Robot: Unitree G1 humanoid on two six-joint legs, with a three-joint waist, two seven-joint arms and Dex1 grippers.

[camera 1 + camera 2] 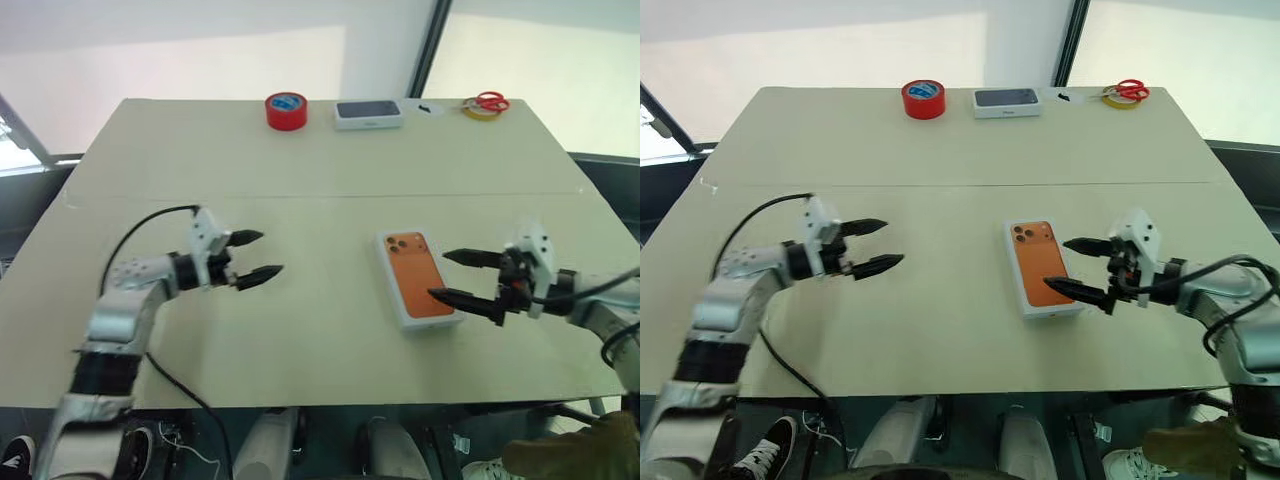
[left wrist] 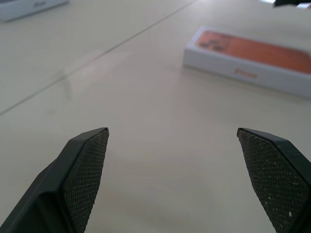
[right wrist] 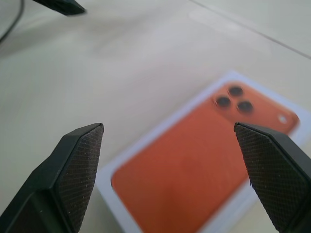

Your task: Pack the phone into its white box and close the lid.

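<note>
The white box (image 1: 418, 276) lies right of centre on the bench (image 1: 300, 180), between both claws; a tape roll (image 1: 286, 110), another box (image 1: 368, 113) and scissors (image 1: 488, 102) line the far edge.

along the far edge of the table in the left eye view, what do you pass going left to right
red tape roll → sealed white box with a dark phone picture → small dark object → yellow tape roll with red-handled scissors on it
</note>
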